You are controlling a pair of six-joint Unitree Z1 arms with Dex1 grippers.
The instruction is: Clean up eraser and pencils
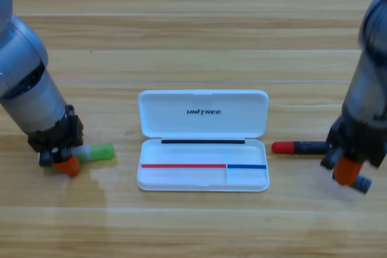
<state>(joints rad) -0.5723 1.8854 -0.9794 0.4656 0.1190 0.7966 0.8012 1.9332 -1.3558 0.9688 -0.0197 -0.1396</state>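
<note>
the white unitree case (203, 140) lies open at the middle of the table (193, 28), lid back toward 12 o'clock, tray ready to be filled. at its 9 o'clock the left gripper (63, 162) is down on the green marker (97, 152), likely for a pickup; i cannot tell its grip. at 3 o'clock the red-capped black marker (297, 147) lies just beside the case, its far end under the right gripper (347, 170); grip there also unclear. the eraser may be the dark block at (361, 184). there is open wood toward 12 and 6 o'clock.
</note>
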